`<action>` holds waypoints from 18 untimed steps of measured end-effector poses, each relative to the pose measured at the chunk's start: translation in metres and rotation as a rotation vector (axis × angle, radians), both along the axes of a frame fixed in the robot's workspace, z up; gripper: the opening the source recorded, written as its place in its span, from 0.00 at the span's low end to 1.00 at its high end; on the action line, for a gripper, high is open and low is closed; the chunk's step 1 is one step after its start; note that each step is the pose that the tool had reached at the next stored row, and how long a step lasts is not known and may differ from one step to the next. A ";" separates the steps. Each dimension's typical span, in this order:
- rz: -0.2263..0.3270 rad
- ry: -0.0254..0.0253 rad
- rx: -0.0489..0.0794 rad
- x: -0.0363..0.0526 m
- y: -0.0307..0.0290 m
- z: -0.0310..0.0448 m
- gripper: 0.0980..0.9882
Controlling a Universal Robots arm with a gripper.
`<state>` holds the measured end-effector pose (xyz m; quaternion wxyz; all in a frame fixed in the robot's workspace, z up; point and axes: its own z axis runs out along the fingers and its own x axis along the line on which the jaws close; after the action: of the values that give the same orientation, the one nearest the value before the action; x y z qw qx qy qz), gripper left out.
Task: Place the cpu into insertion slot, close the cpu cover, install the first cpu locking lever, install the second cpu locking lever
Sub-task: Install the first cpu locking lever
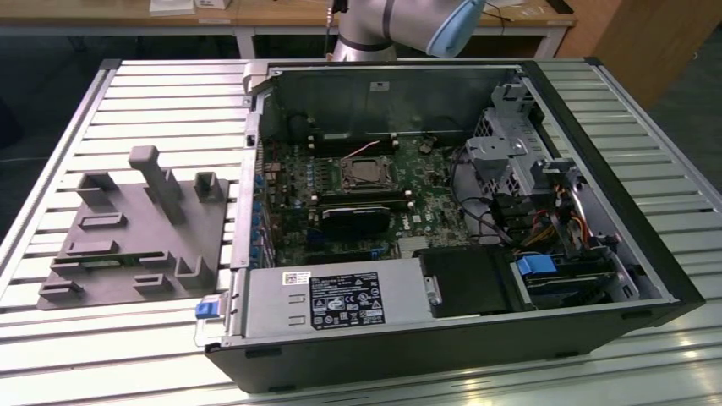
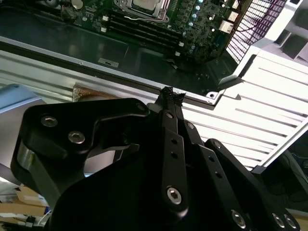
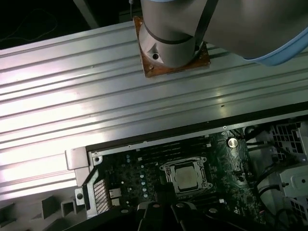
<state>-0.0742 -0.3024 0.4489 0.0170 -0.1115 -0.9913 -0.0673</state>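
Observation:
The cpu (image 3: 186, 176), a dull silver square, lies in the insertion slot (image 1: 363, 173) on the green board inside the open computer case. The cpu cover (image 3: 167, 168) shows as a thin silver frame lying flat around the chip. The cpu (image 2: 147, 5) also appears in the second wrist view. I cannot make out how the locking levers stand. My gripper (image 2: 169, 92) hangs high above the case's rim, well away from the socket. Its black fingers meet at the tips, with nothing between them.
The case (image 1: 631, 254) lies open on a slatted metal table (image 1: 169, 101). A grey fixture plate (image 1: 135, 228) with upright holders sits at the exterior view's left. The power supply (image 1: 327, 300), drive cage (image 1: 530, 169), cables and long memory slots (image 2: 139, 29) crowd the board. The arm's base (image 3: 173, 33) stands behind the case.

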 end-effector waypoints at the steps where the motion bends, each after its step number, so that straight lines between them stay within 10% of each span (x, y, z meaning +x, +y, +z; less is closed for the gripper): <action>1: 0.000 0.0000 0.000 0.0000 0.0000 0.0000 0.00; 18: 0.007 0.0000 0.000 0.0020 0.0000 -0.0183 0.00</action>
<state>-0.0721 -0.3024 0.4306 0.0172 -0.1078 -0.9918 -0.0672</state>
